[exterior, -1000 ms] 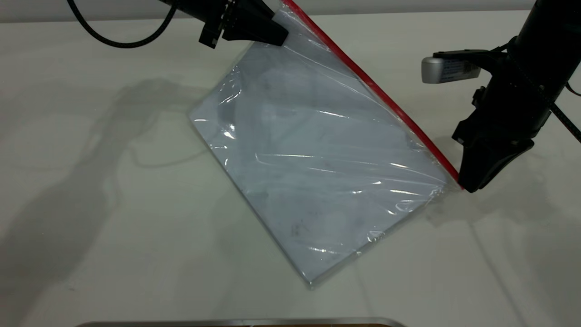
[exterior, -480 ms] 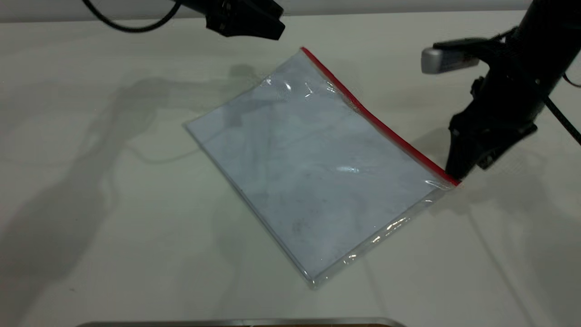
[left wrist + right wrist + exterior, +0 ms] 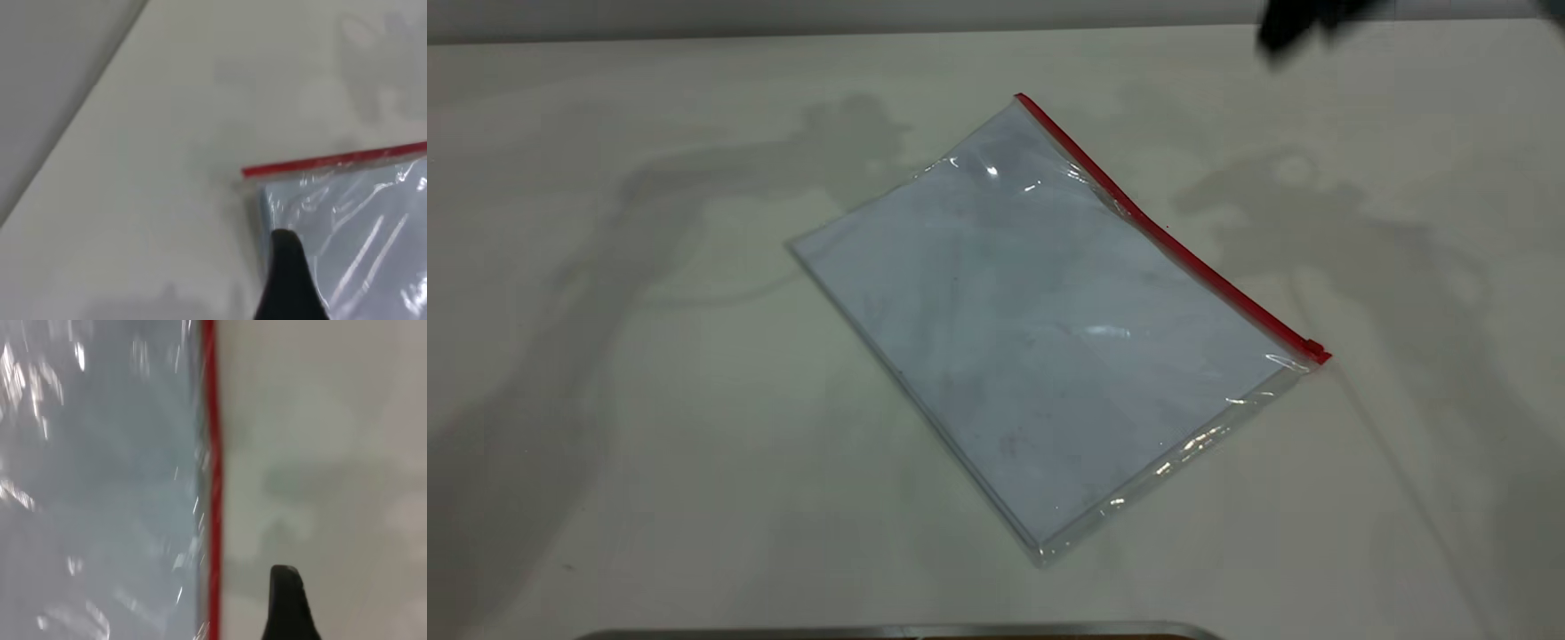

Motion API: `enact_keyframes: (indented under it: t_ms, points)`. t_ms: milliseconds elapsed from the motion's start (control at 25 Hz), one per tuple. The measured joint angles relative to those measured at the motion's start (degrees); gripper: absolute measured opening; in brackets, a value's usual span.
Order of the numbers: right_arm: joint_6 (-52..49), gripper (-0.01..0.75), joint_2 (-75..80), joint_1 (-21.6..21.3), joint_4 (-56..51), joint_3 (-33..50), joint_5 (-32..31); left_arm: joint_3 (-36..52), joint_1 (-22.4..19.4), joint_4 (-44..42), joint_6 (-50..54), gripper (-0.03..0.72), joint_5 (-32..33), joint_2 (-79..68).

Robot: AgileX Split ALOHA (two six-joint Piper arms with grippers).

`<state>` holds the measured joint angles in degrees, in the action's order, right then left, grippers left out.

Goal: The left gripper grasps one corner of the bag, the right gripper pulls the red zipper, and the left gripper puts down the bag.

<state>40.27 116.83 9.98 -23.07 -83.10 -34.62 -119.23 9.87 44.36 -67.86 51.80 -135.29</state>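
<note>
bag: flat clear plastic document pouch [image 3: 1040, 324] is lying released on pale table [image 3: 649, 444] | red zipper strip [image 3: 1165, 233] slider tab [image 3: 1314, 348] is sitting at 4 o'clock end | left gripper [image 3: 288, 280], right gripper [image 3: 288, 603]: hanging above, both empty, whether jaws are open or closed cannot tell | risk: a low-passing jaw tip could be snagging and dragging the film

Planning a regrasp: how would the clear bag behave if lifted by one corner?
The bag is thin, wrinkled film, so it would likely sag. The glossy surface may slip. Lying flat on the table, a corner could be hard to pinch.

A pale off-white table [image 3: 649, 427] fills the scene, crossed by soft grey shadows, with a grey wall [image 3: 783, 13] along its far edge.
</note>
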Motion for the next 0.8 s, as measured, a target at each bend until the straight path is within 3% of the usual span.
enact_keyframes:
  t_ms: [280, 560, 800]
  points:
    - [-0.5, 0.553, -19.5, -0.1, 0.0, -2.5, -6.6, 0.0, 0.0, -13.3, 23.5, 0.586, 6.5, 14.8]
    - [-5.3, 0.553, -37.6, -0.2, 0.0, -2.5, -15.7, 0.0, 0.0, -25.1, 39.7, 0.586, 15.1, 28.0]
    - [-9.8, 0.553, -48.1, -0.2, 0.1, -2.6, -23.5, 0.0, 0.0, -30.7, 49.7, 0.586, 15.1, 34.0]
